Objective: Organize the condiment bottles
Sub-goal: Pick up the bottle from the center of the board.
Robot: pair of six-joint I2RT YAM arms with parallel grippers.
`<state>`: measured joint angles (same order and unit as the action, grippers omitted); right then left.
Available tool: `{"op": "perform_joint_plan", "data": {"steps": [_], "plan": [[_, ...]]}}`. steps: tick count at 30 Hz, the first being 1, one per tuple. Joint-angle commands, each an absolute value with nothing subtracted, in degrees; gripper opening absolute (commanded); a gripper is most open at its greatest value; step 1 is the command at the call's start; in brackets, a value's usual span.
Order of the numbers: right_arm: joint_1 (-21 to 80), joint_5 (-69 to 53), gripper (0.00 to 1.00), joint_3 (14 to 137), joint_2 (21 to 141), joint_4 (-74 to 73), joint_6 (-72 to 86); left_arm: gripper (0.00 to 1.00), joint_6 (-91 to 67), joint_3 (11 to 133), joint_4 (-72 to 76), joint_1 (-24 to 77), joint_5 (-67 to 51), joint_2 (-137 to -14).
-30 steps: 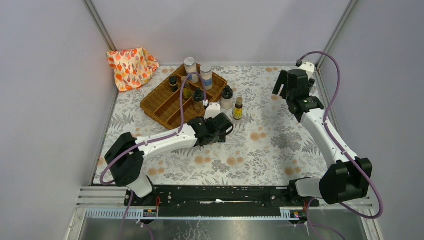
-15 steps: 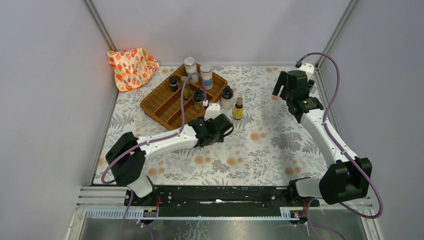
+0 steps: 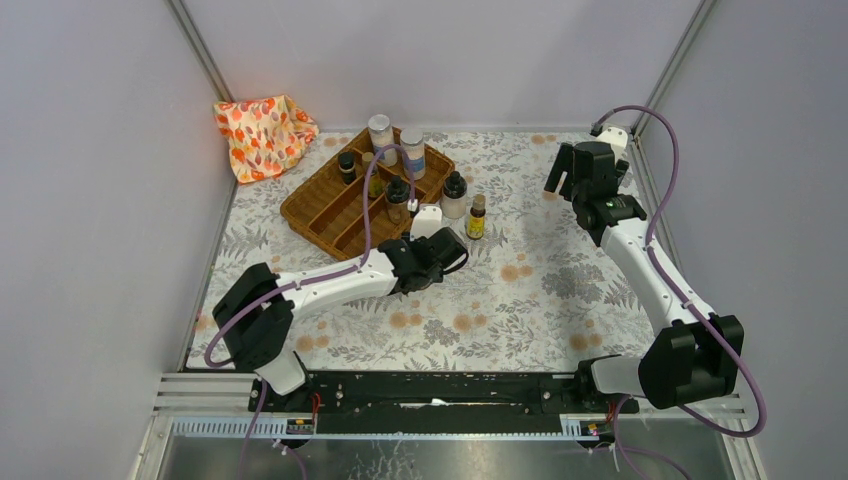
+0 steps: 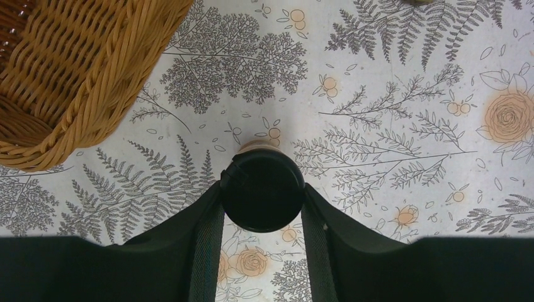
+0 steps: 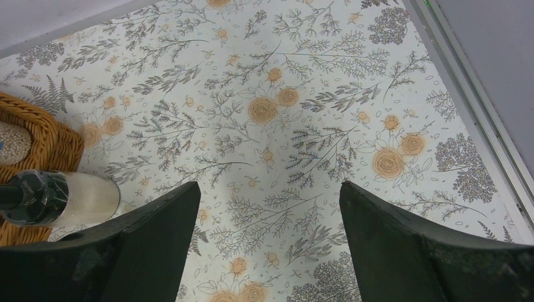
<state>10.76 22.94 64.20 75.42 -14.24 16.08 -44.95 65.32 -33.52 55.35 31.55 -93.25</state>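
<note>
In the left wrist view a small bottle with a round black cap (image 4: 262, 202) stands on the floral table mat, and my left gripper (image 4: 262, 186) is shut on it, both fingers pressed against the cap's sides. From above, the left gripper (image 3: 440, 254) hides this bottle, just in front of the wicker tray (image 3: 318, 212). Two tall silver-lidded jars (image 3: 380, 134) and small dark bottles (image 3: 347, 165) stand in the tray. A black-capped white-filled bottle (image 3: 454, 194) and a slim yellow bottle (image 3: 477, 217) stand on the mat beside it. My right gripper (image 3: 574, 172) hangs open at the back right, holding nothing.
An orange-patterned cloth (image 3: 264, 134) lies at the back left corner. The right wrist view shows the open right gripper (image 5: 271, 207) above bare mat, the white-filled bottle (image 5: 69, 200) and tray corner (image 5: 44, 135) at its left. A metal frame rail (image 3: 652, 190) runs along the right edge.
My left gripper's jaws have closed onto the black-capped bottle; the arm itself has barely shifted. The right arm has not moved.
</note>
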Motion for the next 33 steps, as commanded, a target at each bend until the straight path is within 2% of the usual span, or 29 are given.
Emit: {"op": "perform_joint_plan", "data": {"steps": [1,12,33], "plan": [[10.55,24.00,0.89,64.34,73.87,-11.73,15.47,0.39,-44.74,64.27,-31.01,55.37,33.75,-93.52],[10.55,23.92,0.88,64.19,73.78,-11.72,15.73,0.00,-46.41,62.03,-31.23,55.42,33.69,-90.92],[10.55,23.58,0.89,67.29,75.47,-12.44,15.90,0.00,-46.80,69.57,-38.51,55.40,44.62,-82.66]]}}
